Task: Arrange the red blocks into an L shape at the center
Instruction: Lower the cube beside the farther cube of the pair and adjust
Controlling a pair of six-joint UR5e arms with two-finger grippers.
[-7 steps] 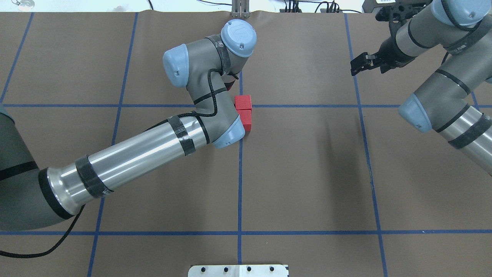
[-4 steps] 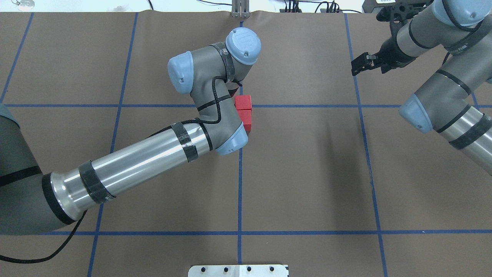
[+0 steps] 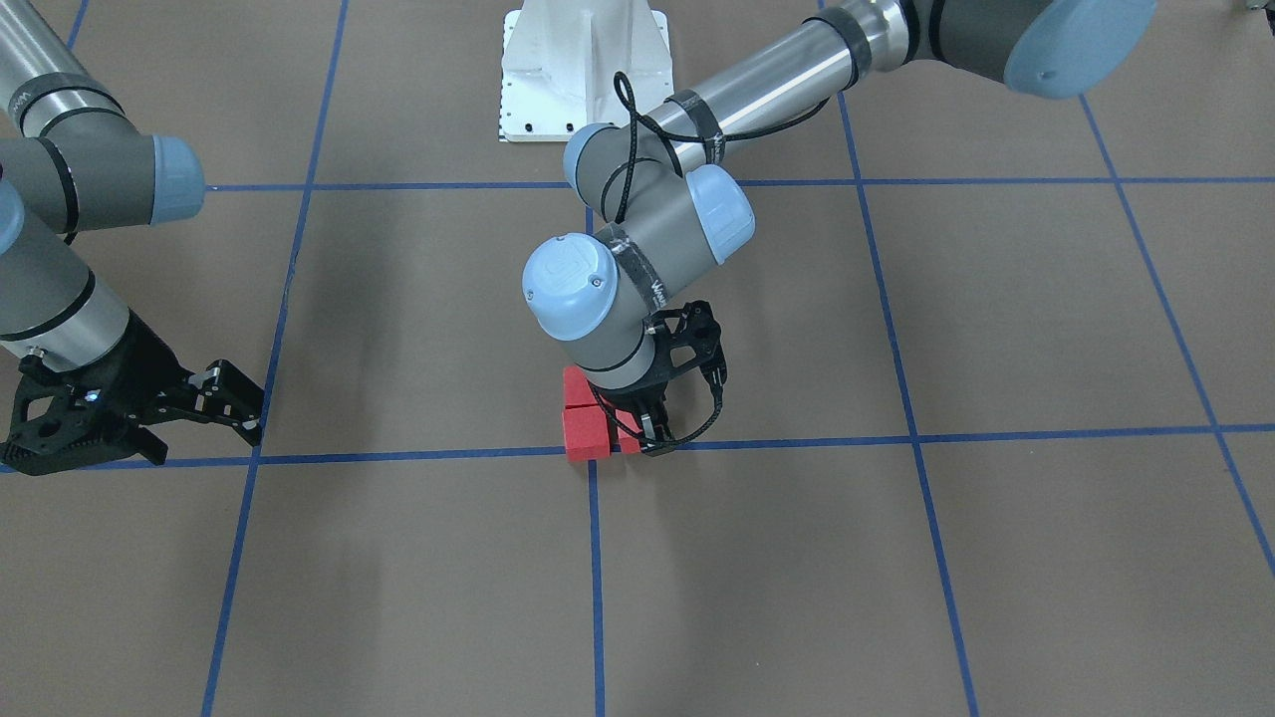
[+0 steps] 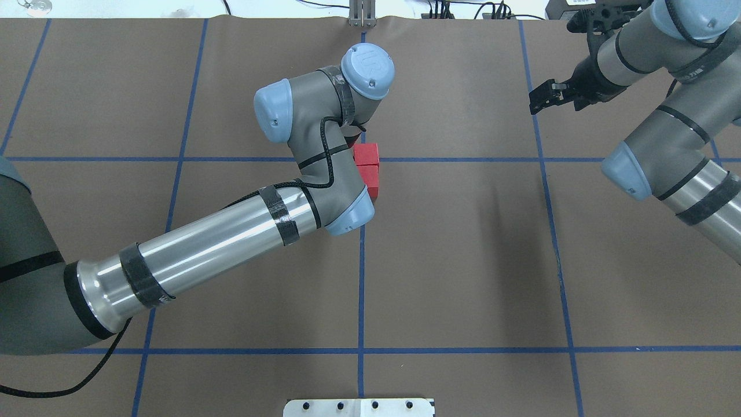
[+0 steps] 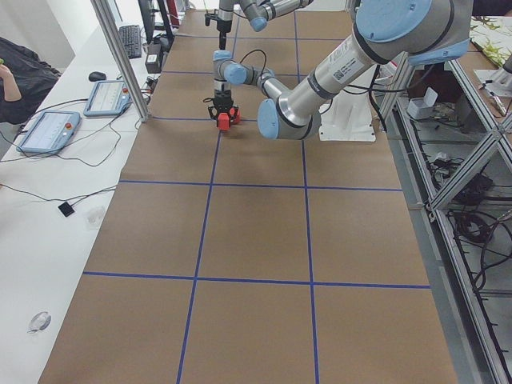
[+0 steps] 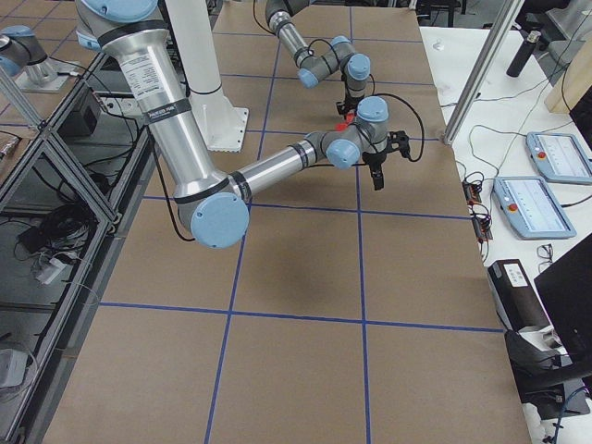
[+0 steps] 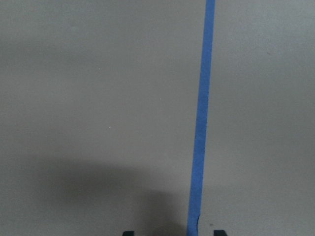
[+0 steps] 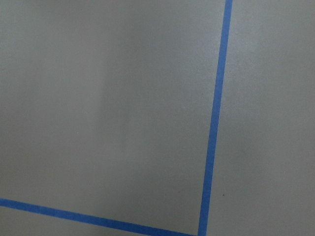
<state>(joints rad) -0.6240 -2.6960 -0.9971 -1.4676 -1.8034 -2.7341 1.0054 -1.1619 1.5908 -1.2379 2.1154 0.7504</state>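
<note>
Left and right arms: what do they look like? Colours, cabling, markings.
Same build: grey joint housings, light-blue round caps, polished silver tubes. Left arm carries black tape wraps and a loose black cable to its wrist; one cap shows a UR logo. Right arm has black bands. Left gripper and right gripper are black.

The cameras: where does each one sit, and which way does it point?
Front-facing: across the table, facing the robot's base, steeply down; both arms, left gripper at the red blocks.
Overhead: behind the robot, looking forward and down; both arms.
Exterior left: table end on its left; left arm near.
Exterior right: opposite end; right arm near.
Left wrist: down at table and blue tape; only its fingers show.
Right wrist: table, a tape corner; no body.
Shared: front-facing and overhead both show the blocks where tape lines cross.
</note>
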